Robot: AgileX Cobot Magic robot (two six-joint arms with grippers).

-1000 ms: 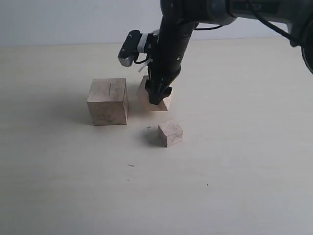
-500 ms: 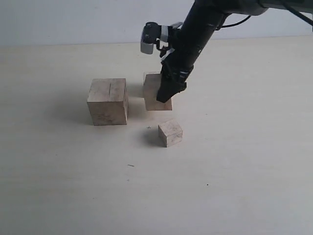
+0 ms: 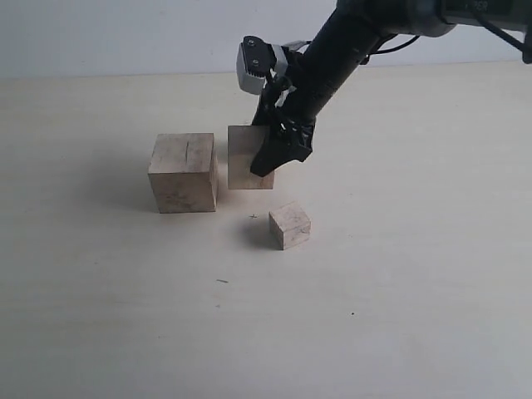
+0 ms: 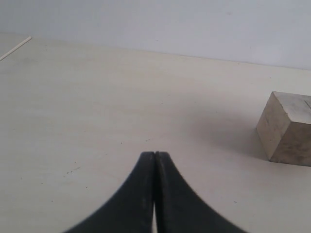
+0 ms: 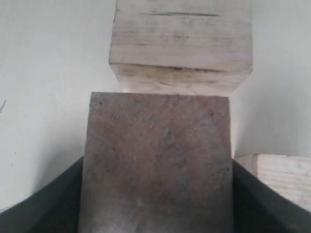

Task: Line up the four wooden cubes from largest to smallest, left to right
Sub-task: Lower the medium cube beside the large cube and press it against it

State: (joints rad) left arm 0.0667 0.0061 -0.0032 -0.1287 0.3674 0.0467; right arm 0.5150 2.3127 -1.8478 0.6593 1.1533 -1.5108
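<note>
Just right of the big cube [image 3: 183, 173], the right gripper [image 3: 270, 160] clamps a mid-sized cube [image 3: 243, 158] between its jaws. The two blocks stand close, with only a narrow gap between them. Nearer the camera, apart from both, sits a small cube [image 3: 289, 225]. The left gripper [image 4: 154, 162] hangs over the table [image 4: 73, 97], jaws pressed together, holding nothing.

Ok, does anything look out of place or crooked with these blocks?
The small cube sits skewed, in front of the line formed by the largest cube and the gripped cube in the right pincer. Only three cubes show in the exterior view.
</note>
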